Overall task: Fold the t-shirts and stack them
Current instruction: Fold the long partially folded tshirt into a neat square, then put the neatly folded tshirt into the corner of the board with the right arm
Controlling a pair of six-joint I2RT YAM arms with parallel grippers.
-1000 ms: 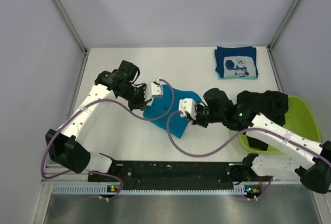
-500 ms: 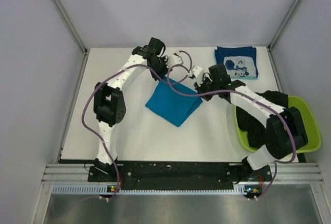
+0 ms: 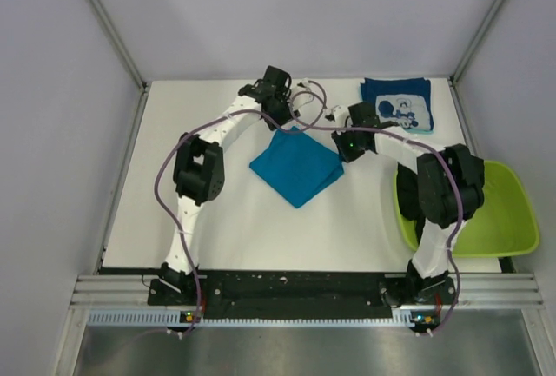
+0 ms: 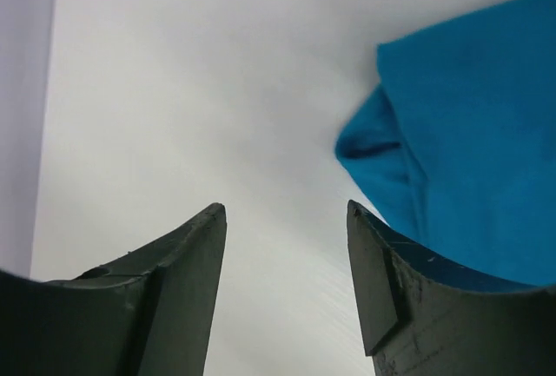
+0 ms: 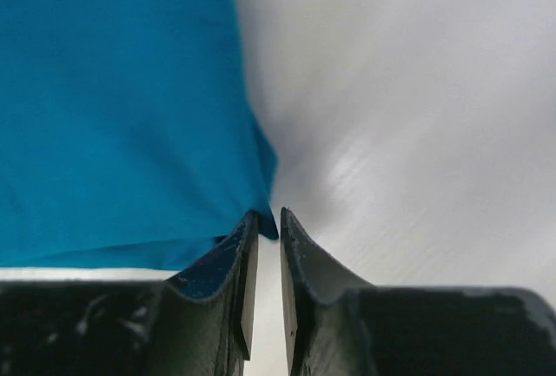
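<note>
On the white table (image 3: 217, 220), largest first.
- Green basin (image 3: 519, 220): right edge.
- Teal shirt (image 3: 295, 166): mid-table, folded flat, set as a diamond with corners pointing far and near.
- Navy shirt (image 3: 397, 104): far right, folded, print up, well apart from the teal one. It is the likely stacking spot, and the right arm is nearer to it.
- Left gripper (image 4: 285, 211): jaws apart, empty, just beyond the teal shirt's far corner.
- Right gripper (image 5: 269, 215): jaws nearly together at the shirt's far-right corner. They do not pinch cloth.

A second ago both grippers were closed and the teal shirt was already folded between them, nearer the bases.
</note>
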